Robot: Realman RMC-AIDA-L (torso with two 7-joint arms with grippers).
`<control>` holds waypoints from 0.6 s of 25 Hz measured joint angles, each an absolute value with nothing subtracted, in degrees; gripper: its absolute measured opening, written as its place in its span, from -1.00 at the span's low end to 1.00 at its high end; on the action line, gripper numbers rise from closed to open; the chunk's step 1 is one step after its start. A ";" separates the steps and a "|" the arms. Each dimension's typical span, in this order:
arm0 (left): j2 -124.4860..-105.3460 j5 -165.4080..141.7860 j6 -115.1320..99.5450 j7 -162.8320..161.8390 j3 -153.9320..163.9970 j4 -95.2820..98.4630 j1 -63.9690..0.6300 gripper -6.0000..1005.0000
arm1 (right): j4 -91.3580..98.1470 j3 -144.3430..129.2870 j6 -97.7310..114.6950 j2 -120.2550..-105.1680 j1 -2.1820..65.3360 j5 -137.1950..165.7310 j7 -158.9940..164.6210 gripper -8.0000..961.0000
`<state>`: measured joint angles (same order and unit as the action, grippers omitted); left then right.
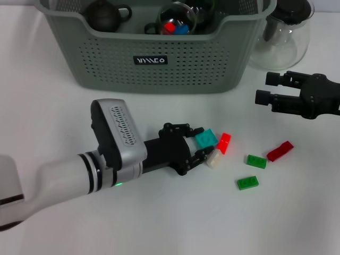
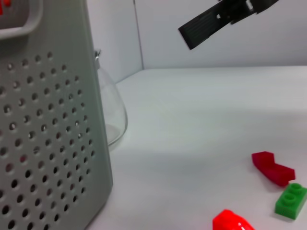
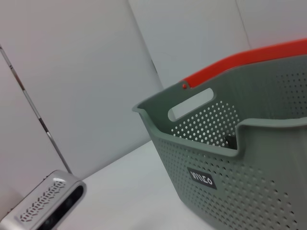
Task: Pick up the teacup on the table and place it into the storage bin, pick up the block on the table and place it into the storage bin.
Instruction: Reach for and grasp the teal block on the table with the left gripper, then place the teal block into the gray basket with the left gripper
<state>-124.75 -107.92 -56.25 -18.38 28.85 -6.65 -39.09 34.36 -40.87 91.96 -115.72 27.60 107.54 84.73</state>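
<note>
At the back of the white table point(image 1: 48, 90), the storage bin point(image 1: 154, 69): large, grey-green, perforated sides, cut-out handles, small black label with white lettering; seen again from the right wrist point(image 3: 249, 158) with a red strip along its far rim. Inside it, a dark round teapot point(image 1: 106, 15) and a clear glass teacup point(image 1: 175, 21) holding small red and blue pieces. Beside the bin's right end, a clear glass pot point(image 1: 284, 37) with a black lid, glimpsed past the bin wall in the left wrist view point(image 2: 112, 115).

Low over the table in front of the bin, the left gripper point(image 1: 204, 146), fingers closed on the teal block point(image 1: 205, 139), held slightly tilted at the fingertips. Touching or just under the same fingertips, a white block point(image 1: 215, 158); not gripped. Just beside the teal block, a red block point(image 1: 224, 142).

Off to the right, above the table near the glass pot, the right gripper point(image 1: 264, 88), black fingers parted and holding nothing.

Scattered on the table right of the left gripper: 2 green blocks point(image 1: 256, 161) point(image 1: 247, 183) and a long dark-red block point(image 1: 280, 151), all apart from each other
</note>
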 joint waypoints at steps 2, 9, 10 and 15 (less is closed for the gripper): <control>-124.53 -107.96 -59.33 -18.57 28.95 -5.85 -37.92 -0.19 | 34.35 -40.87 91.99 -115.68 27.55 107.55 84.73 0.66; -123.97 -109.49 -82.08 -37.17 32.86 12.88 -27.86 -0.19 | 34.36 -40.87 91.90 -115.66 27.42 107.58 84.73 0.65; -123.93 -109.64 -87.29 -41.85 33.04 17.97 -25.57 -0.19 | 34.37 -40.87 91.82 -115.66 27.38 107.58 84.73 0.65; -122.80 -107.04 -107.20 -62.57 28.22 37.05 -21.94 -0.19 | 34.66 -40.88 91.56 -115.75 27.36 107.58 84.62 0.65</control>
